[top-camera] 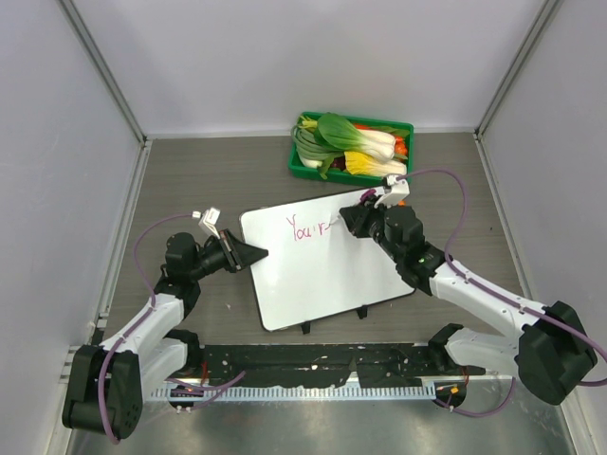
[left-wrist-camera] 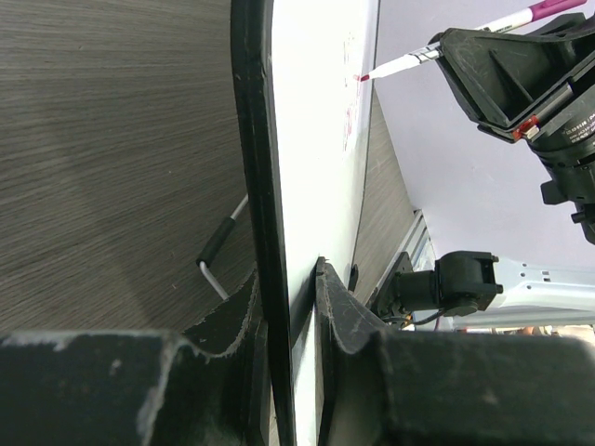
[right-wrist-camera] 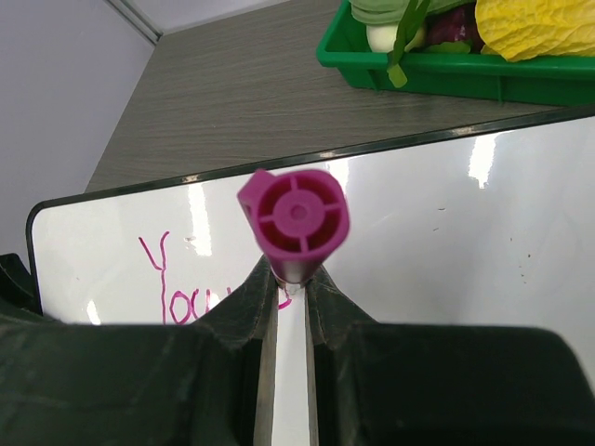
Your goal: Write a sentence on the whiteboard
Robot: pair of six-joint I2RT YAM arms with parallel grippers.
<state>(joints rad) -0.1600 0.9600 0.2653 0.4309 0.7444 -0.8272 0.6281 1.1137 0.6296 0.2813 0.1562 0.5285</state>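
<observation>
Checking in from my end: the whiteboard (top-camera: 322,275) lies mid-table (top-camera: 190,180), just on the near side of a green tray (right-wrist-camera: 446,79) of veg. My left gripper (top-camera: 256,253) is pinching the board's left edge, one finger on each face. My right gripper (top-camera: 347,222) is clamped tight on a magenta marker (right-wrist-camera: 295,212), its tip touching the board. The sentence (top-camera: 308,227) reads roughly "You'r" in pink, towards the far-left corner.
</observation>
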